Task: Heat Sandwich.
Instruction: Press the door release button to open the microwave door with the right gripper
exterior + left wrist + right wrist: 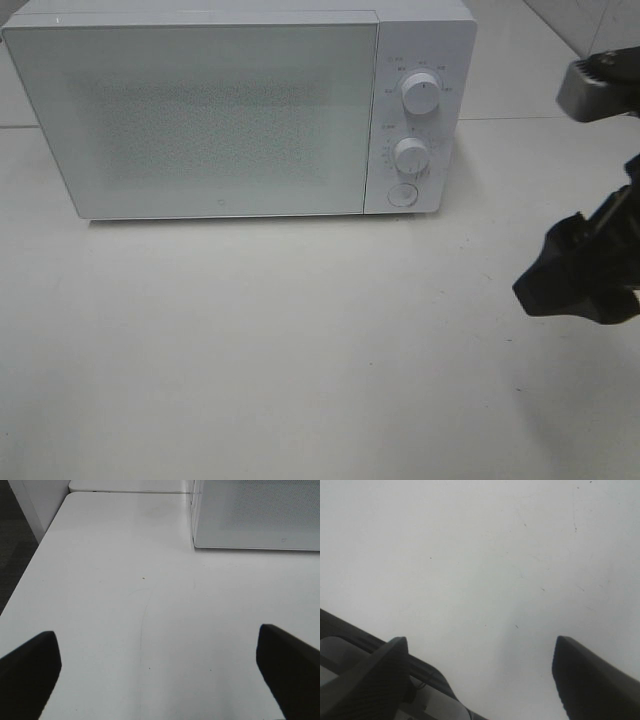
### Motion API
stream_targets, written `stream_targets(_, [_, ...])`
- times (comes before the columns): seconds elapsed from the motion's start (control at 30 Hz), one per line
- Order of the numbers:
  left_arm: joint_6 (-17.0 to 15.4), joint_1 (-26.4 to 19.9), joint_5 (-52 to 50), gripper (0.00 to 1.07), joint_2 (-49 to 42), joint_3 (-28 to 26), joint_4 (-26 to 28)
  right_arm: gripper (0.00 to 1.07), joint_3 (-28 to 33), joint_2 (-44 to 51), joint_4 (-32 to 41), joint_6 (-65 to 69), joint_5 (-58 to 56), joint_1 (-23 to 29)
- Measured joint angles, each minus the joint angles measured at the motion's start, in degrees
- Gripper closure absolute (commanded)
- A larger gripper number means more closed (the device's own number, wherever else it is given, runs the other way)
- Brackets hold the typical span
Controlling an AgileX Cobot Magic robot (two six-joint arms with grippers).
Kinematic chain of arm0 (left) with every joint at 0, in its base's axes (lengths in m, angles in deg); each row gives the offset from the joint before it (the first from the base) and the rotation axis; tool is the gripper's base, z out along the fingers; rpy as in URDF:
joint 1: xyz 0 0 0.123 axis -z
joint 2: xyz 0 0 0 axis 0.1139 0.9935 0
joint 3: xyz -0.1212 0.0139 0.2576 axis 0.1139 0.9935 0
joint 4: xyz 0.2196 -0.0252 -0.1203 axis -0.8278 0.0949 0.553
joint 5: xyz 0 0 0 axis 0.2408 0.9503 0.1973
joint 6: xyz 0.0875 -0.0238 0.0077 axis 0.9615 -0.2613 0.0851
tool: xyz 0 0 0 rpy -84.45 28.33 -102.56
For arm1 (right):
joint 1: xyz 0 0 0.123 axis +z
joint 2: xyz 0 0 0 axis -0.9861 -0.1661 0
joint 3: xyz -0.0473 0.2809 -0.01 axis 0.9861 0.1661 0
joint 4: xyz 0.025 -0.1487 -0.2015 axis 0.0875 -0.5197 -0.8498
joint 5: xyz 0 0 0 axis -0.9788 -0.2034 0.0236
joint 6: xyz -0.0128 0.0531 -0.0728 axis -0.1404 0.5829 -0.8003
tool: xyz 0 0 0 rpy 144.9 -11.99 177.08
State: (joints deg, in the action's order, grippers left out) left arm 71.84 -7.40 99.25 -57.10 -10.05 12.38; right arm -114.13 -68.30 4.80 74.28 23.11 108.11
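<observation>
The shut white microwave (220, 115) stands along the tabletop's (300, 350) far edge, its door facing forward, while left gripper (157, 680) and right gripper (480, 680) hover above the surface — jaws spread apart.

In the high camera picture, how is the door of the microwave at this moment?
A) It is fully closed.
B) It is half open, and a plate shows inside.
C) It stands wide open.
A: the microwave door sits flush beside the control panel, with no gap at its edge and nothing of the inside showing.
</observation>
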Motion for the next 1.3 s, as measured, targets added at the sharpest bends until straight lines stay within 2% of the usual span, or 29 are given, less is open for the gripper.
stream_targets(0.1, [0.0,0.0,0.0,0.07,0.0,0.0,0.0,0.3,0.0,3.3,-0.1,-0.7,-2.1,0.0])
stream_targets(0.3, [0.0,0.0,0.0,0.07,0.0,0.0,0.0,0.3,0.0,17.5,-2.2,-1.4,-8.3,0.0])
stream_targets(0.43, [0.0,0.0,0.0,0.07,0.0,0.0,0.0,0.3,0.0,23.1,-2.9,-0.3,-10.9,0.0])
stream_targets(0.47, [0.0,0.0,0.0,0.07,0.0,0.0,0.0,0.3,0.0,27.2,-3.3,0.6,-12.3,0.0])
stream_targets(0.6, [0.0,0.0,0.0,0.07,0.0,0.0,0.0,0.3,0.0,31.8,-4.5,1.7,-14.6,-0.3])
stream_targets(0.73, [0.0,0.0,0.0,0.07,0.0,0.0,0.0,0.3,0.0,36.6,-6.7,2.9,-17.6,-3.3])
stream_targets(0.83, [0.0,0.0,0.0,0.07,0.0,0.0,0.0,0.3,0.0,41.7,-8.5,2.9,-17.9,-8.1])
stream_targets(1.07, [0.0,0.0,0.0,0.07,0.0,0.0,0.0,0.31,0.2,48.8,-9.1,2.8,-18.0,-14.2])
stream_targets(1.2, [0.0,0.0,0.0,0.07,0.0,0.0,0.0,0.31,3.2,52.6,-9.0,2.8,-18.0,-17.0])
stream_targets(1.3, [0.0,0.0,0.0,0.07,0.0,0.0,0.0,0.31,7.8,56.3,-8.3,2.8,-18.1,-19.5])
